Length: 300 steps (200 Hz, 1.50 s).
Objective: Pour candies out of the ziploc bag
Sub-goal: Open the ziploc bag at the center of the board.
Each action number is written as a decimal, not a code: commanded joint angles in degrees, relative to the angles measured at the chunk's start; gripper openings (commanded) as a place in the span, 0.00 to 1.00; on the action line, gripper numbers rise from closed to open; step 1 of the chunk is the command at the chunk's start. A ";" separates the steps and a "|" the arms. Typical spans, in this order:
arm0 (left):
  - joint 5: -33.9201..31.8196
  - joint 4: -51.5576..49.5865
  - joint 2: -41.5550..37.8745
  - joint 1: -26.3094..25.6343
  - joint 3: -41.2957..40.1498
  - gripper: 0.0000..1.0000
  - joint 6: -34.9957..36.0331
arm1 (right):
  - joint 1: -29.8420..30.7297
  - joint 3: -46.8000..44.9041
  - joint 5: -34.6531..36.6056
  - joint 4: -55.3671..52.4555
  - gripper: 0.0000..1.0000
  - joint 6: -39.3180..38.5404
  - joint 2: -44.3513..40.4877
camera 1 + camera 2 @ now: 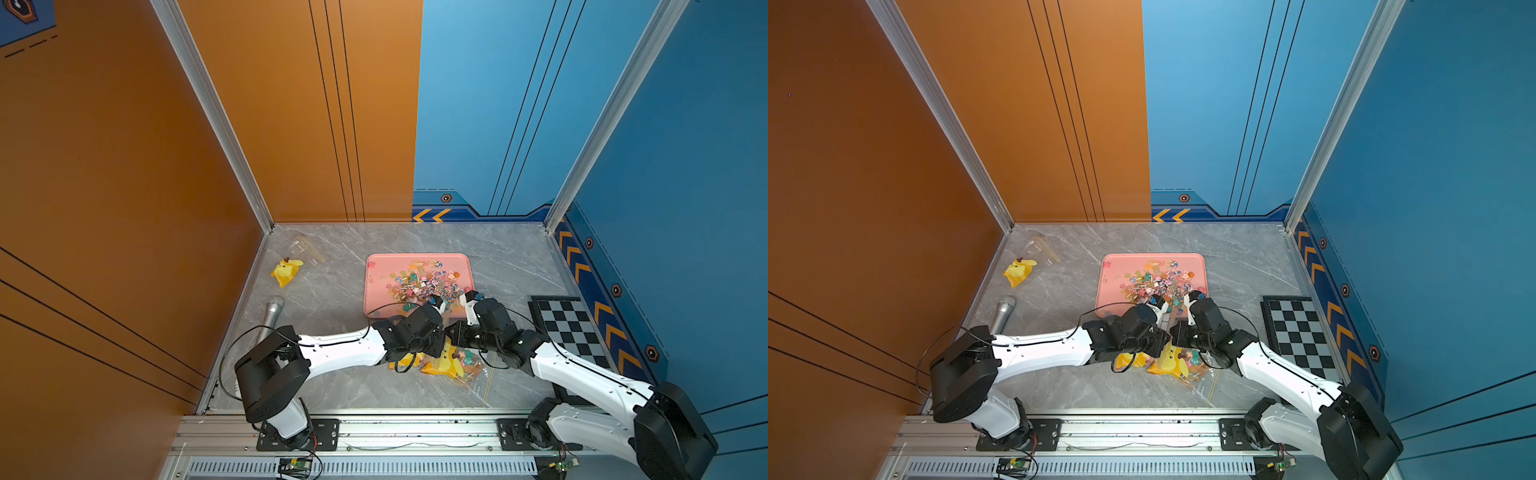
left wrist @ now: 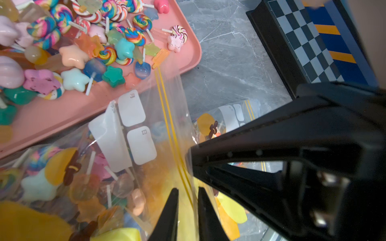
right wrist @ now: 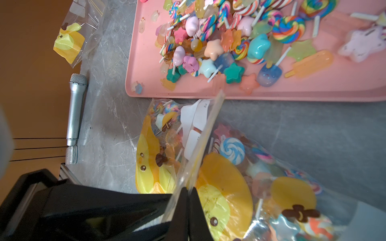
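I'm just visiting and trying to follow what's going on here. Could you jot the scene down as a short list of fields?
tray: pink, holding a pile of candies
ziploc bag: by the tray's near edge, more candies inside
right fingers: pinched shut on the bag's top edge
left fingers: slightly apart, one on each side of the zip strip
elsewhere: empty-looking bag, microphone, chessboard
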 commanded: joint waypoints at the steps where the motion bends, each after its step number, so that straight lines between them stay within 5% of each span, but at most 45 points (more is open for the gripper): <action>1: -1.93 -1.63 0.94 0.45 0.06 0.15 -0.09 | 0.48 1.91 0.47 -0.80 0.00 -1.42 -1.00; 45: -1.36 -2.21 1.33 0.77 0.65 0.00 -0.08 | 0.61 2.31 0.29 -1.05 0.00 -1.80 -0.55; 205: -17.17 -8.03 -13.02 1.70 -3.94 0.00 -0.17 | 2.16 2.22 2.66 -3.71 0.00 -3.70 0.67; 300: -22.40 -16.70 -16.02 -0.01 1.58 0.00 5.68 | 2.64 3.57 3.26 -5.16 0.00 -3.88 -0.35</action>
